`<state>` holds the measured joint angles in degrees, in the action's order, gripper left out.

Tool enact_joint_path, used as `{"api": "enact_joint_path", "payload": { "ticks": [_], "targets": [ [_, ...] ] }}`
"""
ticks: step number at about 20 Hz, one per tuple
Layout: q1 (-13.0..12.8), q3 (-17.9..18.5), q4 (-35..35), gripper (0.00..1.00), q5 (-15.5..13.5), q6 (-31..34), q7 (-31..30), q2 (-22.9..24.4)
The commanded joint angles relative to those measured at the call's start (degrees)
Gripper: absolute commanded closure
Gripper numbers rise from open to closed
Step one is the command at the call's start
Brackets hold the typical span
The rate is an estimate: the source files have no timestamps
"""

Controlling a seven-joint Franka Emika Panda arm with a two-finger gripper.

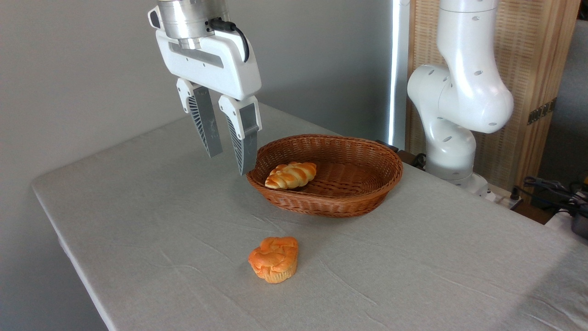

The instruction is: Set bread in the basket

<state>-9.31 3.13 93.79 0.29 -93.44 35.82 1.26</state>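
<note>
I see my claw (230, 156) hanging empty, fingers fully parted, just left of the basket (363, 193) rim, with open table (151, 220) beneath it, while the glossy braided bread (291, 175) lies inside the basket's left end.
</note>
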Motion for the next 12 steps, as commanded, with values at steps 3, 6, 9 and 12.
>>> {"api": "enact_joint_path", "payload": {
  "ticks": [3,6,9,12],
  "targets": [
    [1.66,-1.02,-1.51,0.0,0.85,1.6,1.0,-0.82],
    [1.66,-1.1,-1.51,0.0,0.85,1.6,1.0,-0.82],
    [2.98,-2.33,-1.51,0.0,0.85,1.6,1.0,-0.82],
    [3.33,-3.04,-1.51,0.0,0.85,1.6,1.0,-0.82]
  ]
}}
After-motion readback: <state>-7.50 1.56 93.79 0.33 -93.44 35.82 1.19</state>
